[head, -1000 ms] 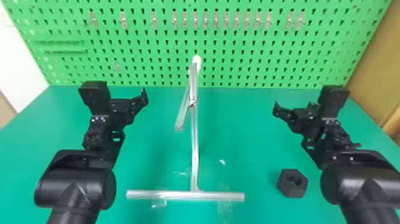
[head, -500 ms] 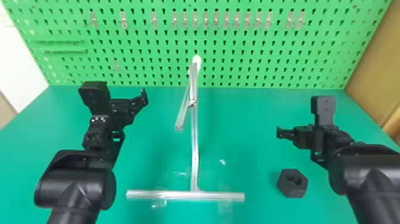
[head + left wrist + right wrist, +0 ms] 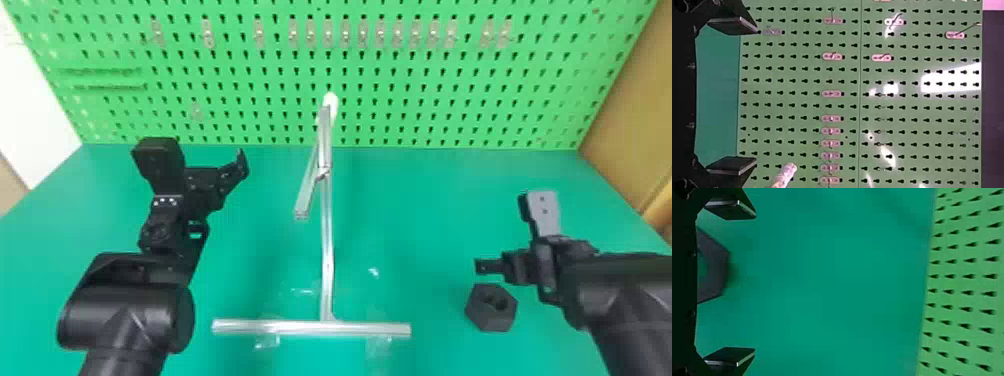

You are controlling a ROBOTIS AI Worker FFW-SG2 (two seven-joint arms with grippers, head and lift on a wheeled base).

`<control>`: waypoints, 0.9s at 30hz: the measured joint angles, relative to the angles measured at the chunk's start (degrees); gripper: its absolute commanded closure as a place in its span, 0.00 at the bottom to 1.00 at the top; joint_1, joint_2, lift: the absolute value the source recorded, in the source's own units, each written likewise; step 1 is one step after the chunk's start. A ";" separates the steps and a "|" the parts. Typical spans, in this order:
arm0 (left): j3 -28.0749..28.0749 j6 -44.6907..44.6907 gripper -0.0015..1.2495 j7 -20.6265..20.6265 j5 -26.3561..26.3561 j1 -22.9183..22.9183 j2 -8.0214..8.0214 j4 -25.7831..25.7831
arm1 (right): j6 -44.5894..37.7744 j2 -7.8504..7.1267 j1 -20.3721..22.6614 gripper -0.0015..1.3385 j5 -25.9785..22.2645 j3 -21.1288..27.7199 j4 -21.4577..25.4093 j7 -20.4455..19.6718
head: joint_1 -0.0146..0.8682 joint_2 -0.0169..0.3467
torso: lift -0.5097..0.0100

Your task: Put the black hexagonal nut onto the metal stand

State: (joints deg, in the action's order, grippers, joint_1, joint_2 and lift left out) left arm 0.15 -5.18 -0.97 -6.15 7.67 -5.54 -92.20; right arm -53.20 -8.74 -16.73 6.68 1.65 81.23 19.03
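Face up on the green table [image 3: 425, 210], saw the black hexagonal nut [image 3: 490, 324], out to the right of the metal stand [image 3: 326, 245]. Found it just on the near side of the right gripper [image 3: 478, 266], close by but in no grip. Could not tell the height between. Noted the right gripper spread wide, pinching nothing. Through the right wrist view, made out the nut between the lines of the two fingers [image 3: 734, 210], set back from the fingertips and partly hidden by the gripper's frame. Across the stand, saw the left gripper [image 3: 242, 164] parked on the left side, likewise spread and empty, before the green pegboard [image 3: 400, 117].
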 measured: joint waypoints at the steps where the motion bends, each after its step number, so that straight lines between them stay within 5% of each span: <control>1: -0.02 0.00 0.09 0.00 0.00 0.00 0.00 0.00 | -0.20 -0.07 0.06 0.06 0.09 0.09 -0.29 0.13 | 0.80 0.27 | 0.98; 27: -0.15 0.17 0.09 0.00 -0.27 -0.11 0.00 0.00 | 3.75 -0.77 0.22 0.06 -0.46 3.78 -7.57 3.64 | 0.80 0.27 | 0.98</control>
State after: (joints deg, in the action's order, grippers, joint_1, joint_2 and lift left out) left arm 0.00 -5.01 -0.97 -6.41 7.56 -5.54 -92.20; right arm -49.45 -9.50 -16.51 6.22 5.42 73.66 22.67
